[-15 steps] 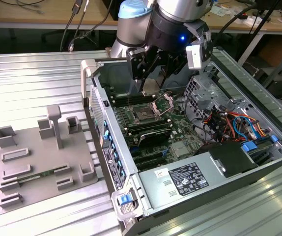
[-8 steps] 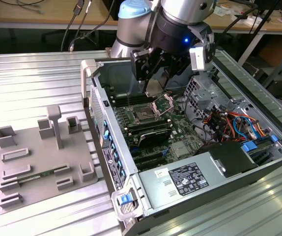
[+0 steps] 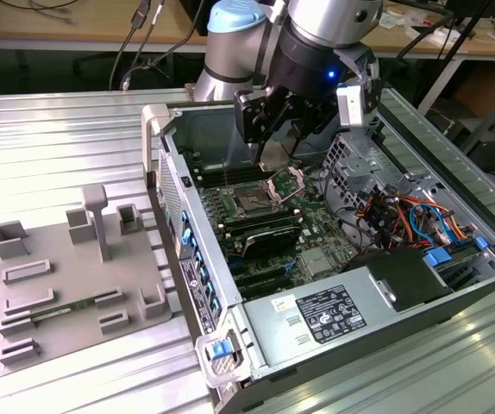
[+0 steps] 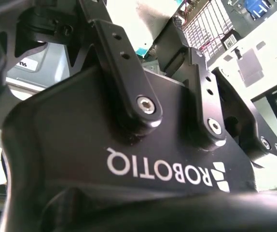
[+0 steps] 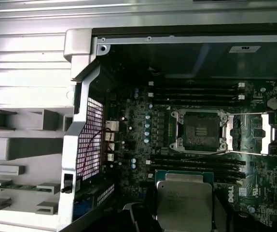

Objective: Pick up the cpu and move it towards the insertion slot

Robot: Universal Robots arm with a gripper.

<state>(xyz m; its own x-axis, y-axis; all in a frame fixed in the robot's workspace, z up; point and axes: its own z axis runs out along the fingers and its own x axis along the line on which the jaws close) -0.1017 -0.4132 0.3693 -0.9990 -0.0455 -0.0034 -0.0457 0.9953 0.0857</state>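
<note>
First wrist view is showing the cpu [image 5: 184, 203] riding in the claw [image 5: 184, 212], its silvery lid up and a thin green rim peeking out along one edge; dark fingers [image 5: 139, 218] are pinching it at two opposite sides, so the claw is closed to about the chip's own width. It is hanging above the motherboard [image 5: 138, 130], just beside the insertion slot [image 5: 200, 131] but not yet over it, with a bank of memory slots [image 5: 196, 162] lying between them.

The chip is looking light, stiff and flat, but probably fragile underneath and slick on its metal top, so holding it by the side edges seems the sound choice.

Exterior view is showing the claw [image 3: 275, 155] reaching down into the open computer case [image 3: 197, 285], close above the insertion slot [image 3: 255, 202], whose retention frame [image 3: 285, 183] is standing raised. Room is looking tight: case walls, a drive cage [image 3: 355, 164] and cables [image 3: 403, 216] are crowding the far side, while the space straight above the socket is looking open.
</note>
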